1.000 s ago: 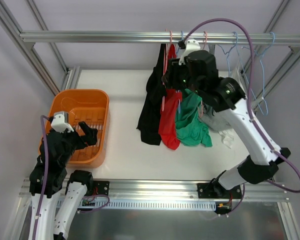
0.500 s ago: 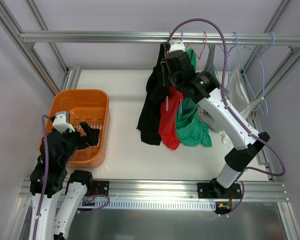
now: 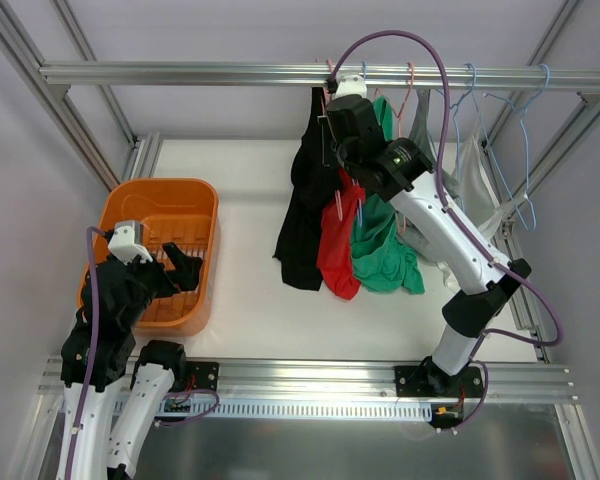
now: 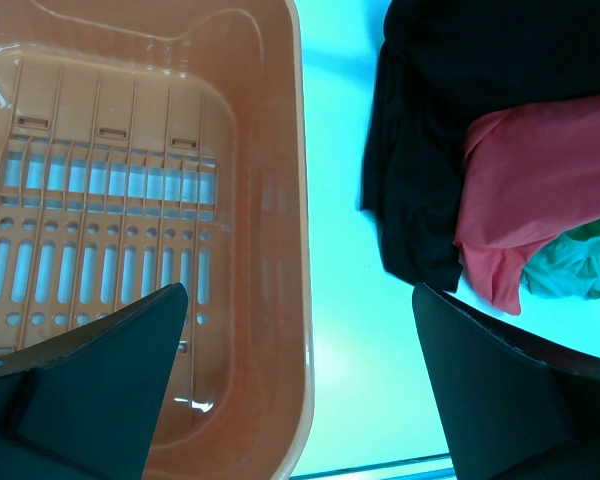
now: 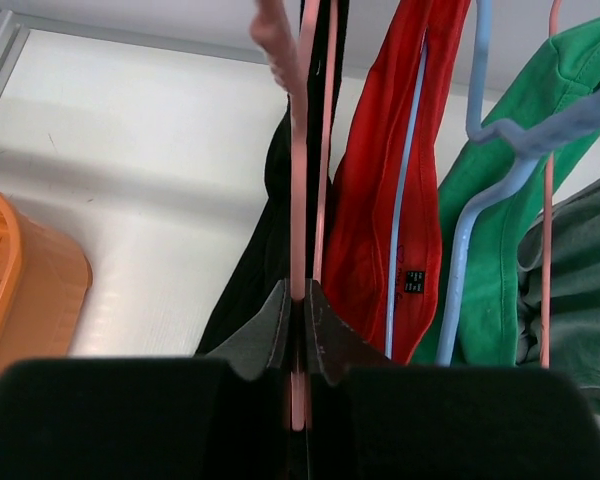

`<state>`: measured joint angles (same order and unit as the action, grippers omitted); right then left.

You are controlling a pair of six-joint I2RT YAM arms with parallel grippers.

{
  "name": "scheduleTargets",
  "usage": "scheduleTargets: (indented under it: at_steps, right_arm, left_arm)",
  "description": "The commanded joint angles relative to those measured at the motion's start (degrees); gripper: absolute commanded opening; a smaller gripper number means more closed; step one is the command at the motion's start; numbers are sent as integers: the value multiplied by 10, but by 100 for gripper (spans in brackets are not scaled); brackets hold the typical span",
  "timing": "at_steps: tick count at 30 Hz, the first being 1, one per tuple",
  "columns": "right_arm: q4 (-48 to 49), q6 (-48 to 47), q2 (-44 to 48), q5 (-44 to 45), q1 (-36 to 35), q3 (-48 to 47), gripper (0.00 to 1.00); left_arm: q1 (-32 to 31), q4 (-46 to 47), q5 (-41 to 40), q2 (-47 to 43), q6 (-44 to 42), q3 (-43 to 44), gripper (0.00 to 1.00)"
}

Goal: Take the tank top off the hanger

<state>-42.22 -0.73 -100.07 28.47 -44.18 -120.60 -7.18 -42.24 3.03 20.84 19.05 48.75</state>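
Left wrist view: left fingers (image 4: 100, 385) spread wide, empty, over orange basket (image 4: 270, 230). Farther out, right fingers (image 5: 266, 342) pinched shut on pink hanger (image 5: 298, 200) wire. Black tank top (image 3: 302, 215) hung from it beneath rail (image 3: 180, 74). Judged light, limp, stretchy; best taken at a strap.

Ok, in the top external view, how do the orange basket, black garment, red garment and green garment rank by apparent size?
1. orange basket, clearly largest.
2. black garment and green garment: about alike. The right arm covers part of the green one, so I leave them unranked.
3. red garment, smallest as seen.
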Motion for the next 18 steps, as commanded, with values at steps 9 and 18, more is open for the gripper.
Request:
scheduleTargets:
  at_steps: [9, 18]
  right_arm:
    - [57, 6, 63, -25, -1, -25, 0]
    - [60, 6, 109, -78, -2, 17, 0]
  left_arm:
    - [-4, 24, 25, 1, -4, -5, 99]
    - [-5, 26, 34, 0, -8, -2, 99]
